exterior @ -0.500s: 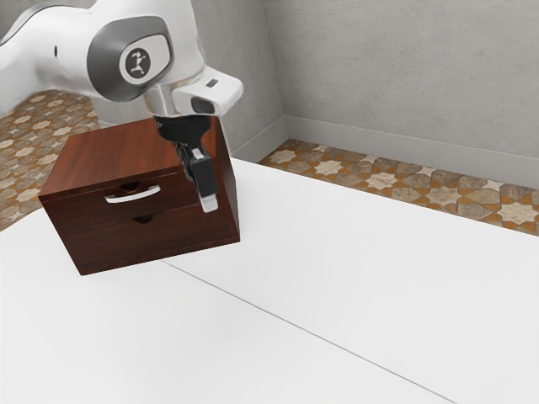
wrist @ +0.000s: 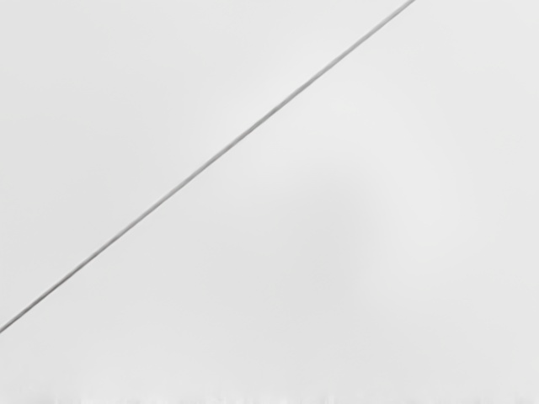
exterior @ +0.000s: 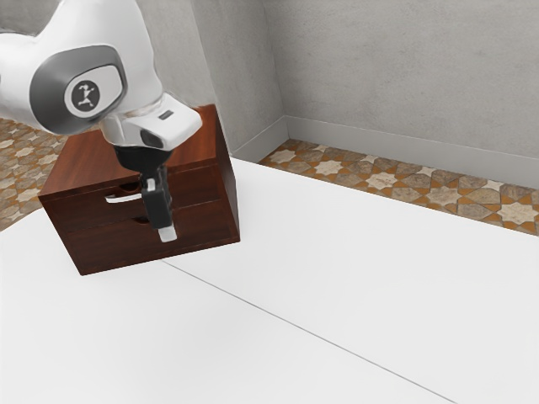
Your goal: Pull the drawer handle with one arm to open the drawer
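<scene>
A dark wooden cabinet with two drawers stands on the white table at the exterior view's left. The upper drawer front looks flush with the cabinet. Its silver handle is partly hidden behind my hand. My black gripper points down in front of the cabinet's face, just to the right of the handle's right end and reaching lower than it. I see it edge-on. The wrist view looks down on bare table.
A thin seam crosses the table diagonally, and the same seam appears in the wrist view. Patterned floor tiles and a grey wall lie beyond the table's far edge.
My arm has swung toward the exterior view's left and dropped a little. The gripper went from the cabinet's right front corner to a spot beside the handle. The cabinet has not moved.
</scene>
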You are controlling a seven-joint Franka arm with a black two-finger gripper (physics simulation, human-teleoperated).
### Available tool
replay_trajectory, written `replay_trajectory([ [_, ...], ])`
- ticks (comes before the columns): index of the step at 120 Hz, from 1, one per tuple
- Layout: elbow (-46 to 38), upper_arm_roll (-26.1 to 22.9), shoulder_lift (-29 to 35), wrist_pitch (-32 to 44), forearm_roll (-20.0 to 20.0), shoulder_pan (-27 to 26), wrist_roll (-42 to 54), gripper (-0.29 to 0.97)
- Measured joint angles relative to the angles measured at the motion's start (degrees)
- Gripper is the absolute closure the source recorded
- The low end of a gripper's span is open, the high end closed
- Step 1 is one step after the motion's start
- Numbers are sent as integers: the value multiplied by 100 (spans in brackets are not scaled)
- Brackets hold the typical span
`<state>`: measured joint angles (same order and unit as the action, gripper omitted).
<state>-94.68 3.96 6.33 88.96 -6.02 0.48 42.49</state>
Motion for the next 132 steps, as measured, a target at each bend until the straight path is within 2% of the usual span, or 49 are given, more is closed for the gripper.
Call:
replay_trajectory([
  [16,-1112,115,613,756,-247,70,238,0],
  [40,-1991,526,950,2134,-602,76,724,0],
  [56,-2071,591,908,2833,-682,110,1170,4],
  [76,-2051,852,808,3304,-693,228,1682,21],
  [91,-2037,892,665,3496,-694,350,1984,28],
  [132,-2007,900,365,3919,-716,659,2565,35],
])
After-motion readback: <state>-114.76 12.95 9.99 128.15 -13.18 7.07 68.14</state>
